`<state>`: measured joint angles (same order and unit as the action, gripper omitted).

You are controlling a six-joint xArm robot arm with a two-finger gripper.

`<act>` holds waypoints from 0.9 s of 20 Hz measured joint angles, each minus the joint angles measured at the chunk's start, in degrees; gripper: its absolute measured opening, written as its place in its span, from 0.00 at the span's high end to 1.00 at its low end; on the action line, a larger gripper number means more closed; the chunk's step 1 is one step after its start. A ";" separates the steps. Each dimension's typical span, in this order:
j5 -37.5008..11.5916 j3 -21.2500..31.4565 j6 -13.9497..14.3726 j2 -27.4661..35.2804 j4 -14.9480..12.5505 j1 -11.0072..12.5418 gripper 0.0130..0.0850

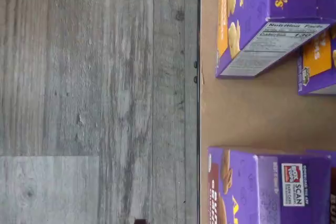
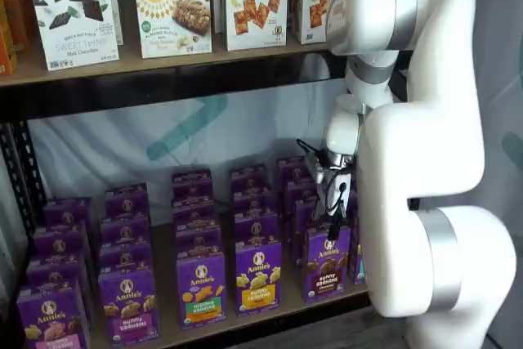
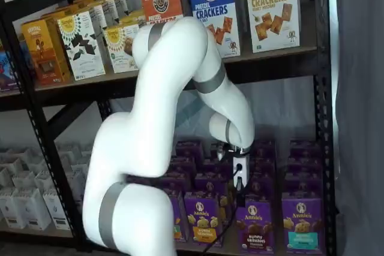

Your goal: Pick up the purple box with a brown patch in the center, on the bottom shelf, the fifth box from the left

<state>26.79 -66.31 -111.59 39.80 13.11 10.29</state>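
The purple box (image 2: 326, 265) stood at the front edge of the bottom shelf (image 2: 270, 310), upright, face outward, its brown band legible. In both shelf views the end effector (image 3: 240, 179) hung directly above this box, clear of its top; its fingers could not be made out, so I could not tell whether they were apart or together. A black cable (image 2: 333, 202) dangled beside the wrist, just above the purple box.

Obstructions noted: further purple cartons (image 2: 297, 190) were stacked in rows directly behind the purple box. A carton with yellow crackers (image 2: 258, 276) stood just beside it on one flank; the white arm (image 2: 417, 161) covered the other flank in that view. In a shelf view (image 3: 302, 222) a carton with a teal label stood just beside the purple box.

The wrist view showed grey plank flooring (image 1: 94, 98) off the shelf edge, and purple carton tops (image 1: 270, 19) on the board; which was the purple box could not be told.
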 joint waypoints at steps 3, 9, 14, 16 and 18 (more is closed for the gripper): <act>-1.87 1.37 -0.84 -0.42 1.50 -0.66 0.00; -5.44 2.96 -6.85 -0.31 9.47 -2.13 0.00; -7.29 1.78 -2.65 2.09 4.50 -2.00 0.00; -6.95 0.31 -2.33 3.42 3.94 -1.79 0.00; -6.58 -1.08 -2.21 4.52 3.72 -1.67 0.00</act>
<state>20.22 -67.39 -113.80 44.32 16.83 8.62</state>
